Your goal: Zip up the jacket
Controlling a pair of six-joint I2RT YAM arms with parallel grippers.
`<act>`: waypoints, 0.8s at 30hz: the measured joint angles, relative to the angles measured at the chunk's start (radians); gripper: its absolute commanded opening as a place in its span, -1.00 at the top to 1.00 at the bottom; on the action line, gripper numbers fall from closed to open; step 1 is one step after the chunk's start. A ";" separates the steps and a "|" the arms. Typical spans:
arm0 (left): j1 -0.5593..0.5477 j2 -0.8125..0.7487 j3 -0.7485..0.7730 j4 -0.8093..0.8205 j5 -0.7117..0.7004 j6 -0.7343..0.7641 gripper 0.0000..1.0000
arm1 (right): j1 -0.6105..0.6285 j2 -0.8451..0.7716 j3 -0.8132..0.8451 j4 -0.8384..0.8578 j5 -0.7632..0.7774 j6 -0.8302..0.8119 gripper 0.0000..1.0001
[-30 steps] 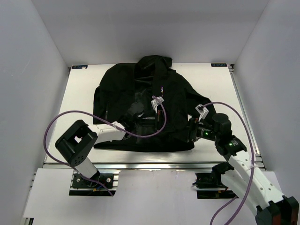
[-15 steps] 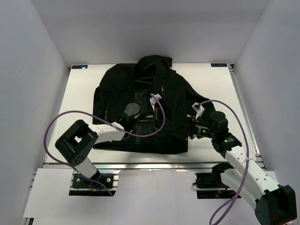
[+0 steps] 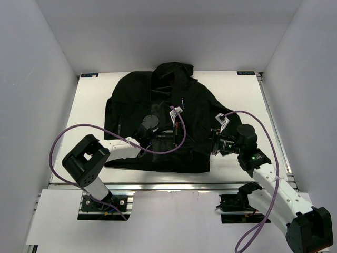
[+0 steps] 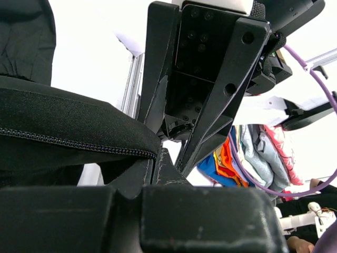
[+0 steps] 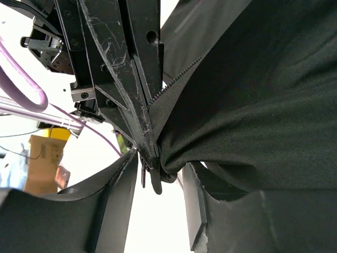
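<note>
The black hooded jacket point(image 3: 195, 105) lies spread on the white table, hood at the back. My left gripper point(image 3: 171, 141) is low on the jacket's front. In the left wrist view it point(image 4: 158, 158) is shut on the zipper edge point(image 4: 79, 145) of the jacket. My right gripper point(image 3: 211, 146) is at the jacket's lower right hem. In the right wrist view it point(image 5: 158, 168) is open. The bunched hem point(image 5: 174, 168) and the hanging zipper pull point(image 5: 155, 184) sit between its fingertips. The left gripper's fingers point(image 5: 126, 79) pinch that same edge just above.
Purple cables point(image 3: 68, 134) loop from both arms over the jacket and the table. The table's aluminium front rail point(image 3: 168, 182) runs just below the hem. White walls close in three sides. A pile of coloured cloth point(image 4: 253, 153) shows off the table.
My right gripper has moved left and inward to the jacket's lower hem, which has drawn in from the right. My left wrist has turned and shifted slightly up the jacket front.
</note>
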 measured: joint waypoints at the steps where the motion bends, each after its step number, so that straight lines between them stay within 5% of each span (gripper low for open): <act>1: 0.000 0.000 0.000 -0.003 0.000 0.001 1.00 | 0.000 0.008 0.000 0.002 -0.007 0.002 0.11; 9: 0.000 0.000 0.000 -0.003 -0.006 0.003 1.00 | 0.001 0.029 0.000 0.025 -0.040 0.013 0.09; 20: 0.001 0.000 0.000 0.033 -0.005 -0.005 1.00 | 0.007 0.036 0.000 0.049 -0.050 0.018 0.39; 23: 0.002 0.000 0.000 0.039 -0.005 -0.006 1.00 | 0.006 0.039 0.000 0.057 -0.053 0.021 1.00; 24: 0.003 0.000 0.000 0.042 -0.005 -0.008 1.00 | 0.006 0.042 0.000 0.062 -0.055 0.022 1.00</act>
